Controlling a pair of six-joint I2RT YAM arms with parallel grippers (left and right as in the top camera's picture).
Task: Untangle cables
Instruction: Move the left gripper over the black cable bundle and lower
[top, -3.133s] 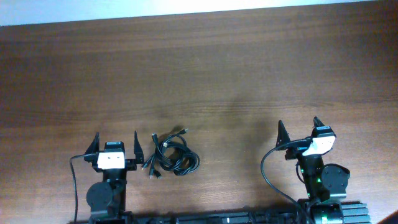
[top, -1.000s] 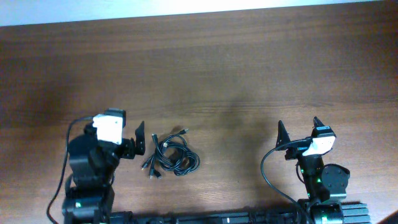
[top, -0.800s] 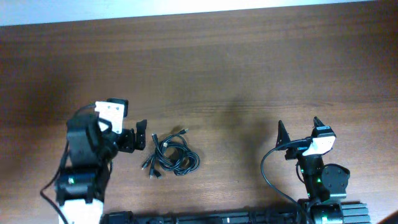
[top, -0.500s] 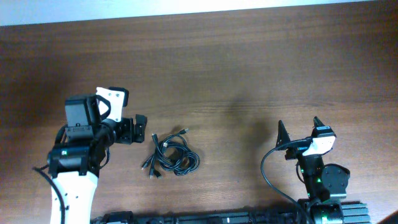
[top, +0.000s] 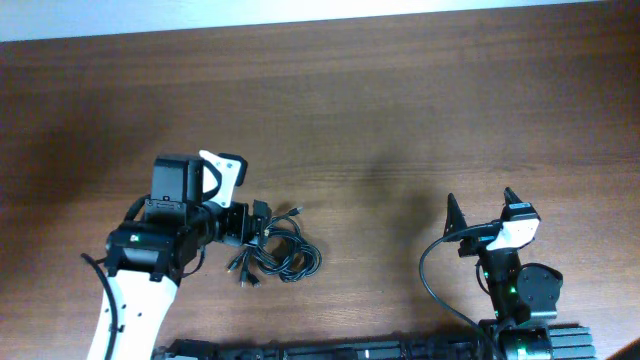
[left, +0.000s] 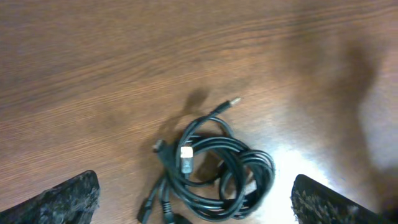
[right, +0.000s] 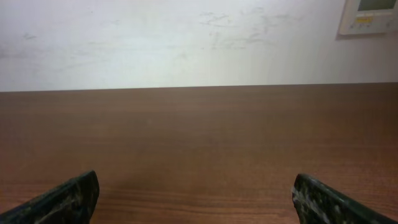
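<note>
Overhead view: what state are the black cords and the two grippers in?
cables: tangled in one looped bundle, lying loose on the table.
left gripper: open, poised at the bundle's left edge, holding nothing.
right gripper: open, empty, well away from the cables.

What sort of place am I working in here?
Probably an indoor lab or office bench set up for robot work: a wood-grain table, a plain white wall with a small control panel mounted on it, and a tangle of cables laid on the table.
</note>
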